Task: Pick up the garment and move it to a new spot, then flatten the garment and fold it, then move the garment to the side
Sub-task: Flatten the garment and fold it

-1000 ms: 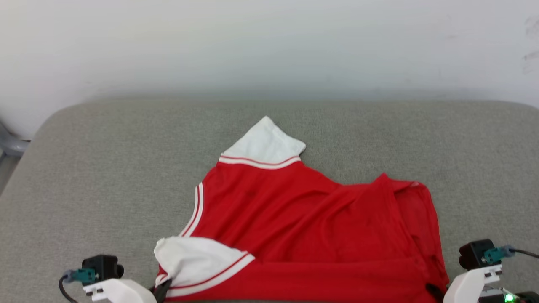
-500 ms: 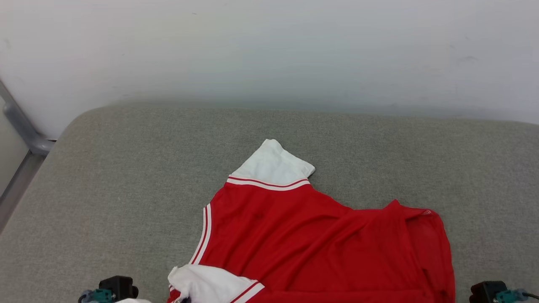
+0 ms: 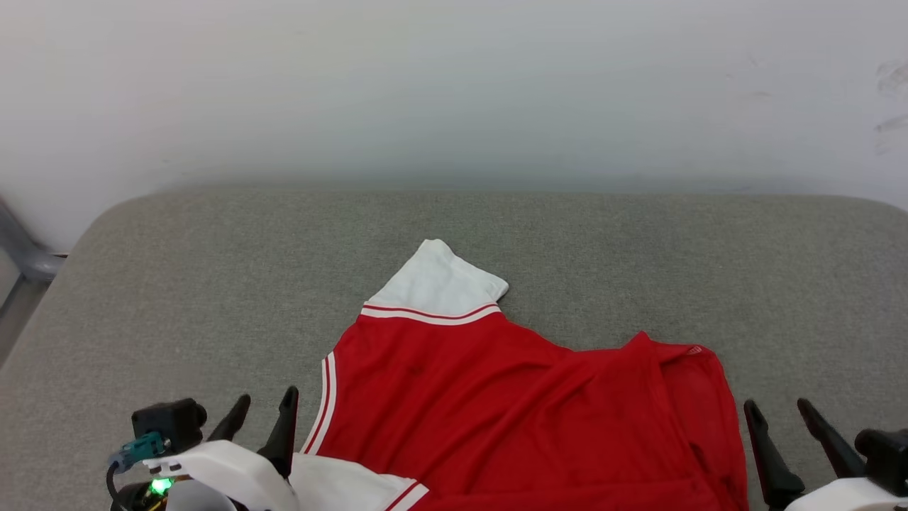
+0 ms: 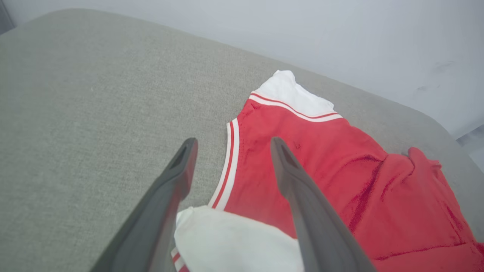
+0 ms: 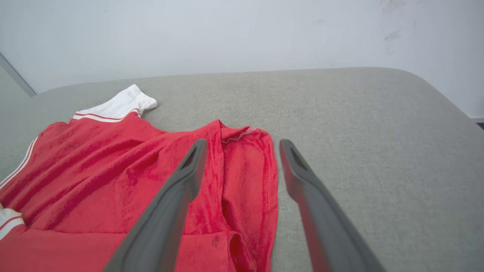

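Spread wide and empty, my left fingers (image 3: 285, 426) and right fingers (image 3: 765, 447) flank the garment (image 3: 496, 397), which lies nine-to-three between them, about equally near.

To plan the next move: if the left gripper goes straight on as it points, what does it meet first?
The open left gripper would probably first meet the red soft jersey garment at its white-and-red striped edge trim; depth is unclear.

1. The garment (image 3: 496, 397) lies on the bench (image 3: 213, 284), near the front edge.
2. The left claw (image 3: 267, 395) is at its left edge, and the right claw (image 3: 776, 404) is just beside its right edge.
3. One sleeve (image 3: 436, 280) points toward the wall (image 3: 454, 85) behind the bench.
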You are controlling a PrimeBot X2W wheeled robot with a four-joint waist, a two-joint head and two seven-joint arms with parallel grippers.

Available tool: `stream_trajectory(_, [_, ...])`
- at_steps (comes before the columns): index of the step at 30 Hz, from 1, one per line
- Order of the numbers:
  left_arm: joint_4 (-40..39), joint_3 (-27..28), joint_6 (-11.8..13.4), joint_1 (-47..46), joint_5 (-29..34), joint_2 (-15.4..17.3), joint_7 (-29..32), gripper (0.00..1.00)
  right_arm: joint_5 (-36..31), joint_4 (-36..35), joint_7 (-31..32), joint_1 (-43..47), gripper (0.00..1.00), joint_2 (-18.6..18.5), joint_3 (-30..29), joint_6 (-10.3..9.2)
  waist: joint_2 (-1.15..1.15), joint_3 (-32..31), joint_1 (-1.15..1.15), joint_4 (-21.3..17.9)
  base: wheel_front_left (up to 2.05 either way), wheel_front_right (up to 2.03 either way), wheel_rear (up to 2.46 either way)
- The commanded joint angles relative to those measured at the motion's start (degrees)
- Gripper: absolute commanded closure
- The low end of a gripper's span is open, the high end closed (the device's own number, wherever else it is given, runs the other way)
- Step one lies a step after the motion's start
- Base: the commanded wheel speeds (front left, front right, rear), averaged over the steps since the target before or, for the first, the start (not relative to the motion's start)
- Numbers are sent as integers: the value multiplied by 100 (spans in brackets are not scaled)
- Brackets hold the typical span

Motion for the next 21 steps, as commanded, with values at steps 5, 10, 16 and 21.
stream_trajectory(5, [14, 14, -9, -505, 401, 51, -489, 0, -282, -430, -225, -319, 0, 146, -55, -4, 0, 196, 0, -182, 0, 0, 0])
stream_trajectory(10, [143, -2, -126, -1232, 553, 79, -564, 0, -386, -818, -226, -666, 0, 229, -21, -3, 0, 785, 0, -384, 0, 0, 0])
stream_trajectory(16, [501, -173, -460, -2339, 571, 174, -134, 0, -498, -990, -262, -1132, 0, 273, 36, -4, 0, 1563, 0, -679, 0, 0, 0])
stream_trajectory(21, [1015, -151, -803, -3282, 218, 278, 685, 0, -514, -977, -306, -1436, 0, 310, 76, -4, 0, 2023, 0, -921, 0, 0, 0])
